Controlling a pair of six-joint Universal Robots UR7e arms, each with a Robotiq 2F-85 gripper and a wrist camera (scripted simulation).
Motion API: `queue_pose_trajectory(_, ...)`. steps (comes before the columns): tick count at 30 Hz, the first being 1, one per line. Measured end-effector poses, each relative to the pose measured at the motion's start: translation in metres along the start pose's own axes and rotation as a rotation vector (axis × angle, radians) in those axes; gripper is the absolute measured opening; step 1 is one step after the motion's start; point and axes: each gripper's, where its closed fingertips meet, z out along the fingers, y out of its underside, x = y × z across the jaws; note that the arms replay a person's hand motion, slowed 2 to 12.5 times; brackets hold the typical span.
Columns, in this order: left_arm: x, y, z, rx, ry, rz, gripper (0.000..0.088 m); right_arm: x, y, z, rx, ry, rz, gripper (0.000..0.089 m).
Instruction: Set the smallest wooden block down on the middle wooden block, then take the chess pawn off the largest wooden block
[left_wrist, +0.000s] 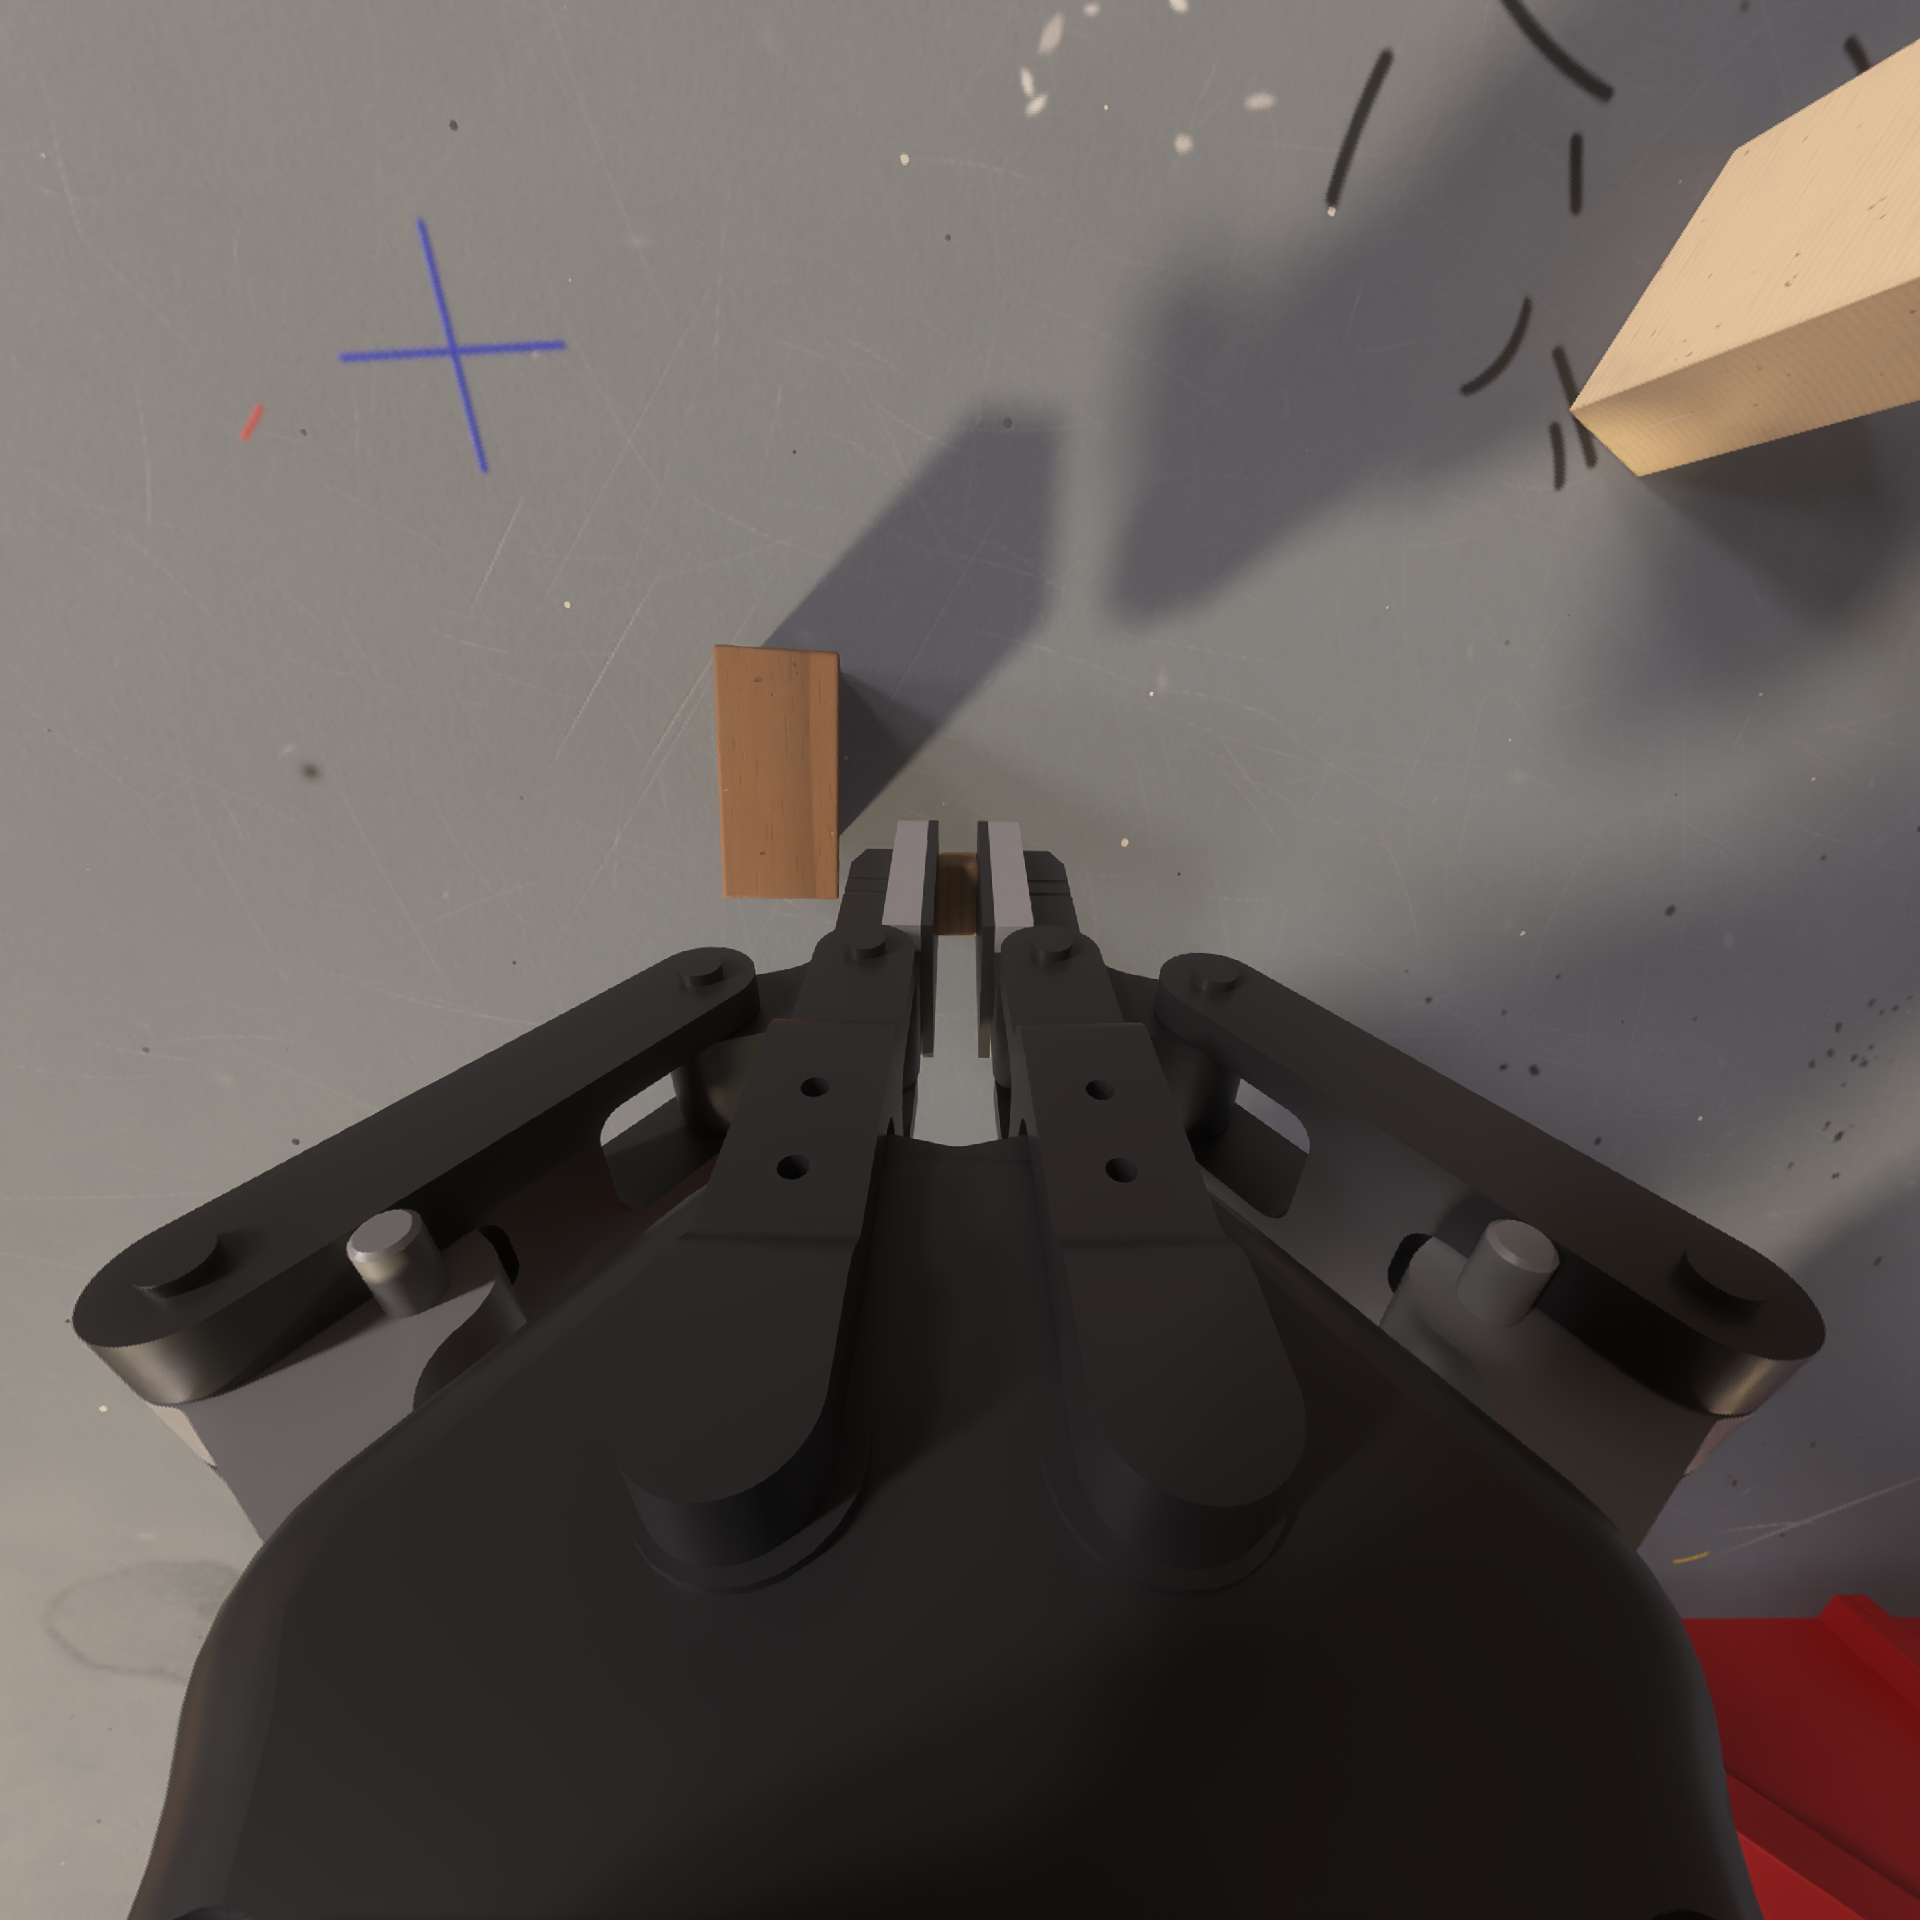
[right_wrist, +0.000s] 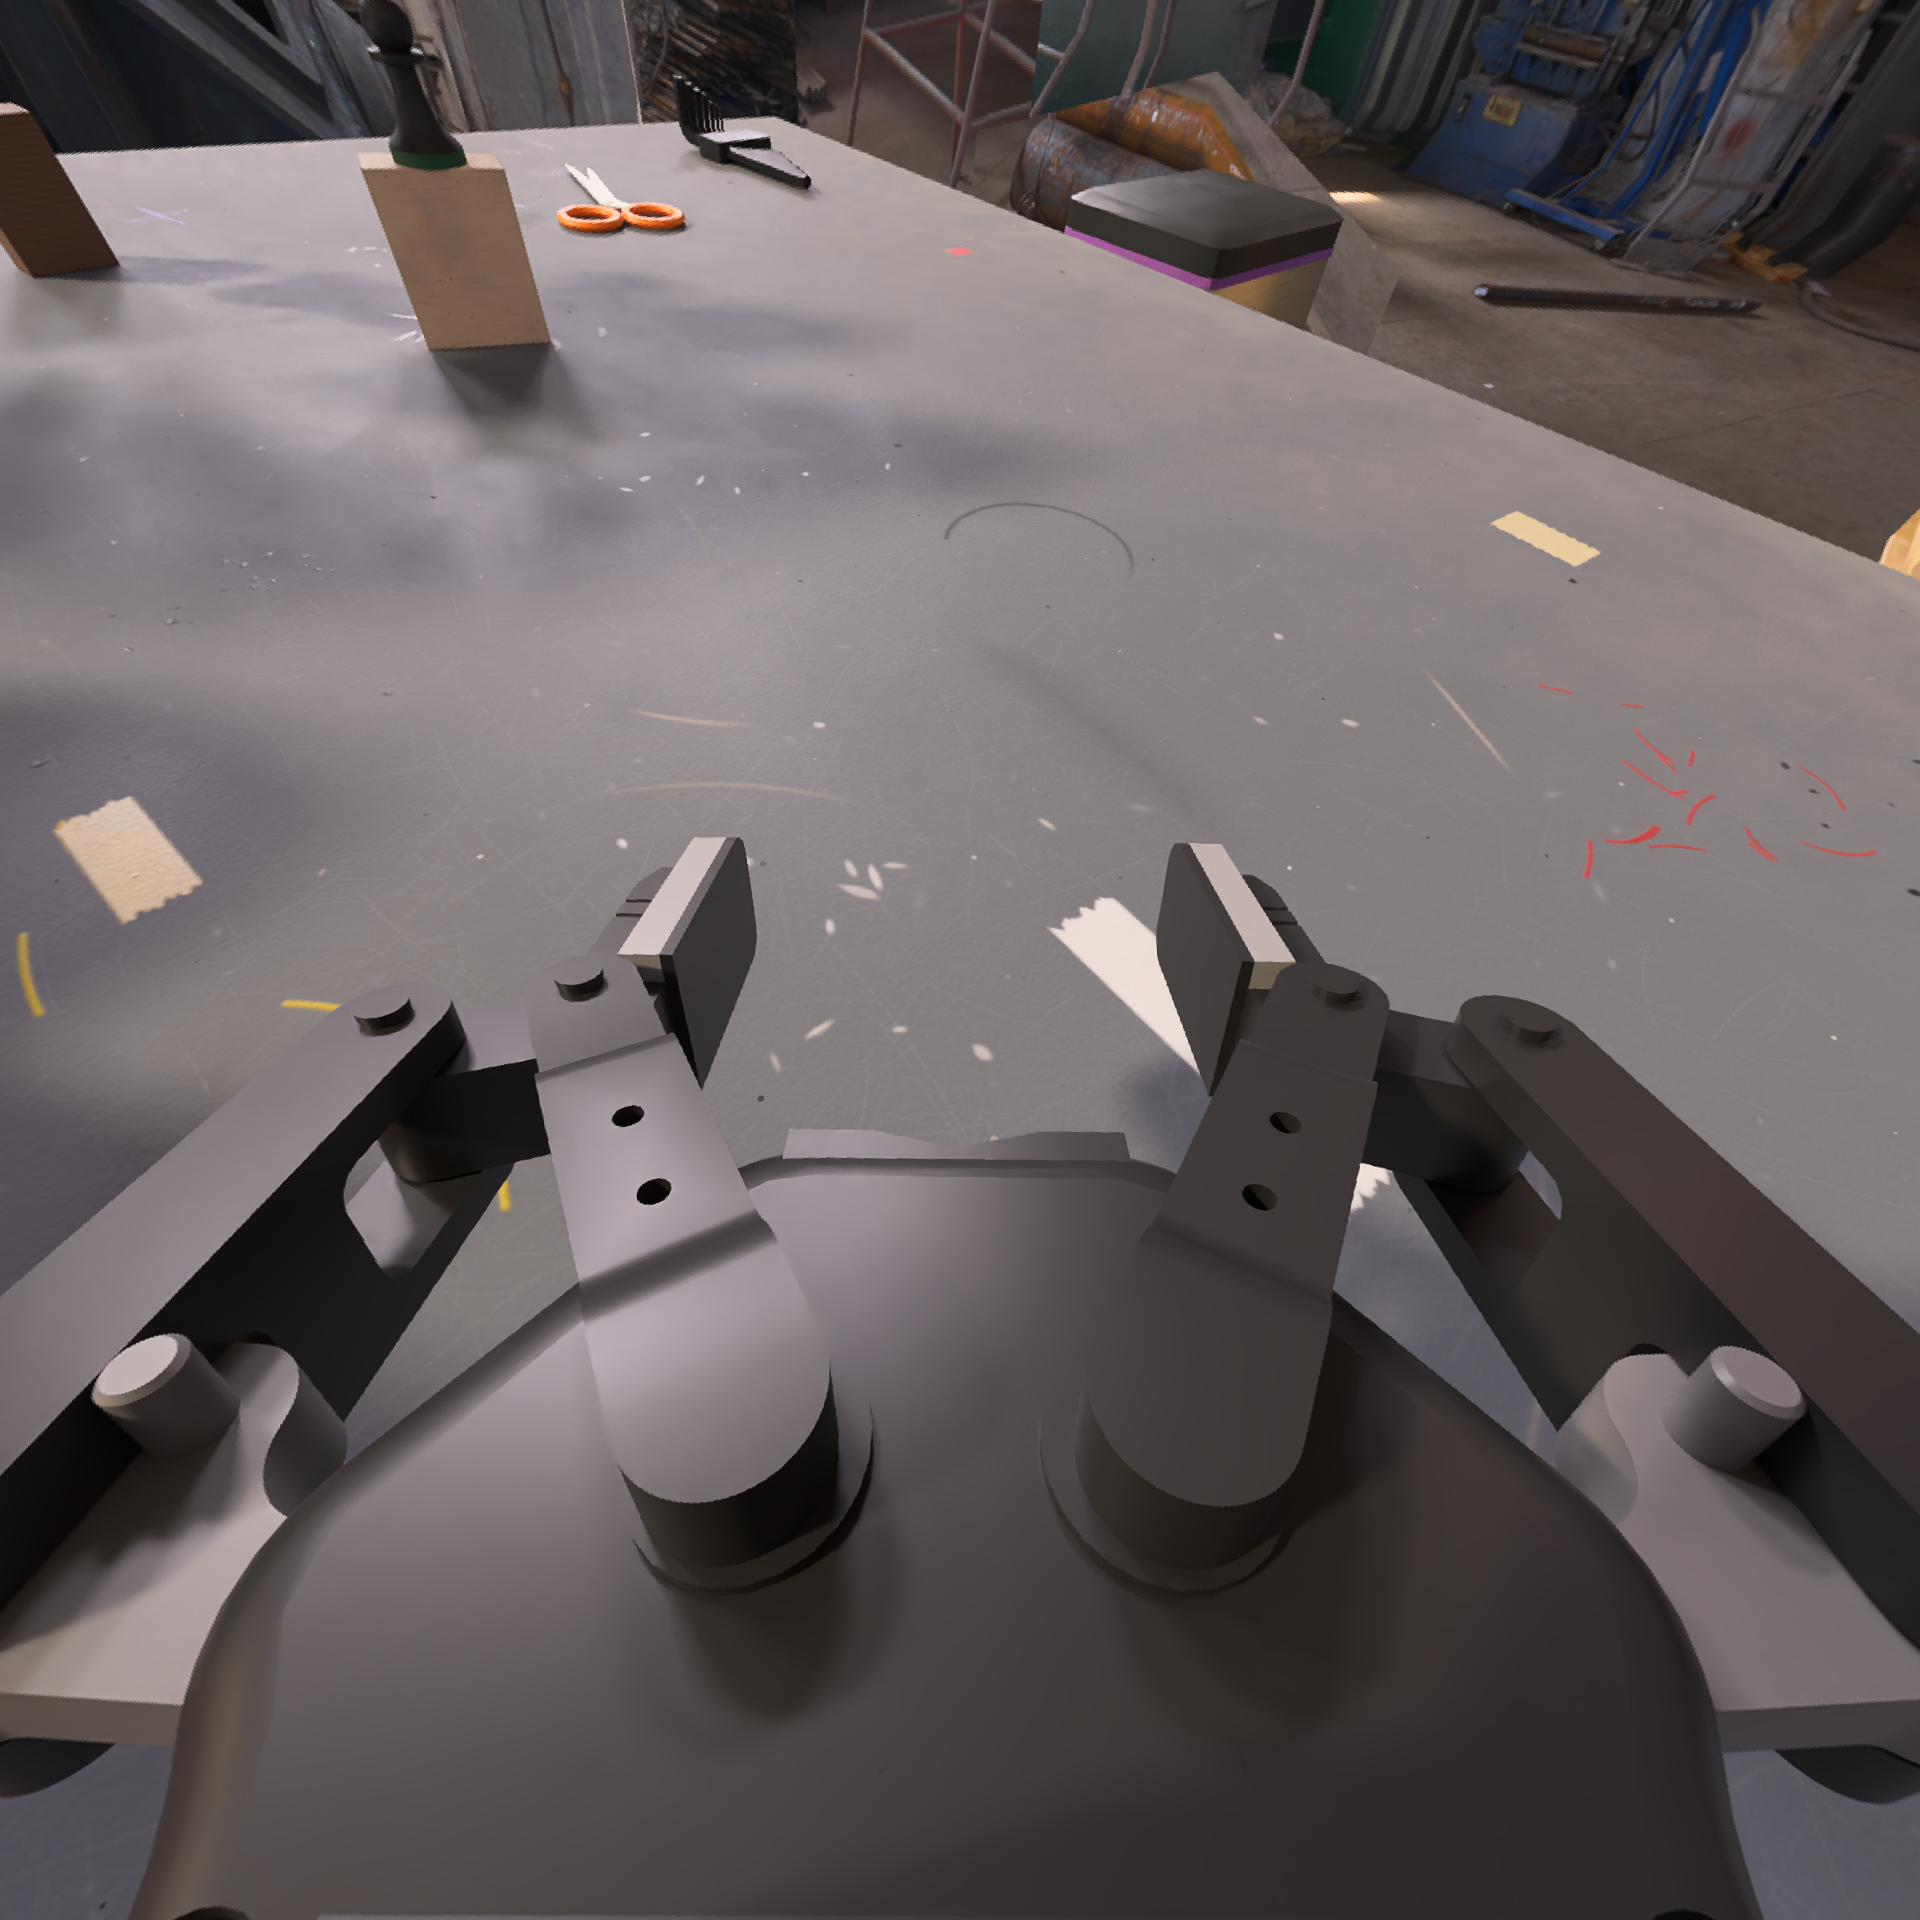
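Observation:
My left gripper (left_wrist: 957, 847) points down at the grey table and is shut on the smallest wooden block (left_wrist: 956, 899); only a brown sliver of it shows between the pads. The middle wooden block (left_wrist: 777, 771), brown, stands just left of my fingertips and a little beyond them. It also shows at the left edge of the right wrist view (right_wrist: 47, 197). The largest wooden block (left_wrist: 1766, 291), pale, stands upright (right_wrist: 457, 249) with the black chess pawn (right_wrist: 410, 94) on top. My right gripper (right_wrist: 956, 935) is open and empty above the table, far from the blocks.
Orange-handled scissors (right_wrist: 620, 213) and a black comb (right_wrist: 743, 151) lie beyond the pale block. A black box with a purple band (right_wrist: 1205, 234) stands off the table's far right edge. A red object (left_wrist: 1818, 1766) shows at the lower right of the left wrist view.

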Motion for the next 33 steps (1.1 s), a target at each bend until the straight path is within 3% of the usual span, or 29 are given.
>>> queue_pose_trajectory(33,-0.015,-0.007,-0.001,0.023,-0.010,-0.101,0.0064,-0.001,0.007,0.003,-0.028,-0.011,0.002,0.0680)
